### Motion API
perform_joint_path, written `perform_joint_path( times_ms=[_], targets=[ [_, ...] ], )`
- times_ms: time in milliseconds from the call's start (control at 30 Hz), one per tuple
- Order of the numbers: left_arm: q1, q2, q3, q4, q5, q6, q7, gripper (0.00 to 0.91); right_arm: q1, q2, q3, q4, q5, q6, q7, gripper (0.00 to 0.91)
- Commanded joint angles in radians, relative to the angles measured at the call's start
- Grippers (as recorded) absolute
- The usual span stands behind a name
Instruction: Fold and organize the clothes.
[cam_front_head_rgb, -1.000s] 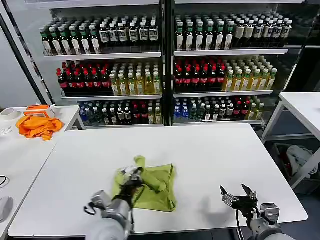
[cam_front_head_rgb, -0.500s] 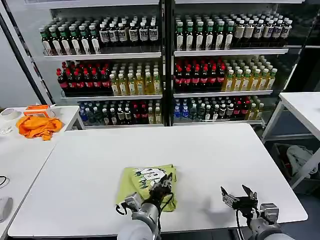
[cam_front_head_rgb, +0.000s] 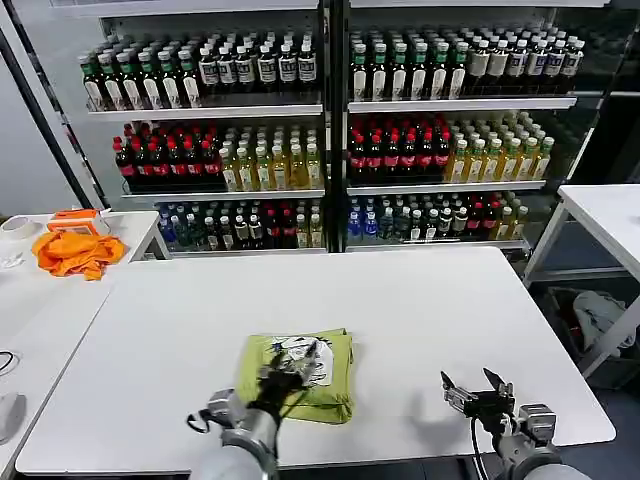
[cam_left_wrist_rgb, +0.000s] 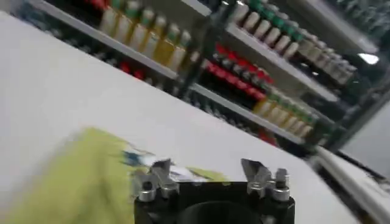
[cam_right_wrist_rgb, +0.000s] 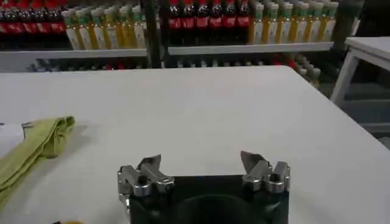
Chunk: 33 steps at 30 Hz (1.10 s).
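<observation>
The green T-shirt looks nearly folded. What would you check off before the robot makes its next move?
1. T-shirt folded into a compact rectangle, graphic up: ok.
2. T-shirt fully on the white table, clear of the front edge: ok.
3. Left gripper open, holding no cloth: ok; it is over the shirt.
4. Left gripper clear of the fabric: cannot tell whether its fingers touch.
5. Right gripper open and parked near the table's front right, away from the shirt: ok.
6. Fold edges lying flat: cannot tell; the near edge looks bunched.
</observation>
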Motion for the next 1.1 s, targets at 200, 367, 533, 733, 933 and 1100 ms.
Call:
perform_joint_path(
  times_ms=[200, 367, 533, 733, 933, 1100],
  targets=[
    [0.011, 0.068, -0.16, 0.12, 0.125, -0.01, 0.003, 0.907, 0.01, -0.016, -0.005, -0.01, -0.001, 0.0, 0.0, 0.907],
    [0.034, 0.039, -0.118, 0.119, 0.119, -0.003, 0.01, 0.907, 0.014, -0.031, 0.003, -0.006, 0.004, -0.002, 0.0, 0.907],
    [0.055, 0.01, -0.082, 0.129, 0.115, -0.006, 0.017, 0.907, 0.006, -0.038, 0.005, -0.005, 0.004, -0.002, -0.001, 0.907],
    [0.03, -0.007, -0.083, 0.159, 0.078, -0.007, 0.024, 0.907, 0.008, -0.041, 0.003, -0.001, 0.004, -0.002, -0.001, 0.907],
    [0.008, -0.014, -0.124, 0.143, -0.151, -0.002, 0.059, 0.584, 0.004, -0.04, 0.003, 0.005, 0.004, -0.003, 0.0, 0.907],
    [0.004, -0.026, -0.154, 0.145, -0.335, -0.002, 0.081, 0.353, 0.0, -0.039, 0.007, 0.009, 0.005, -0.003, 0.001, 0.907]
  ],
)
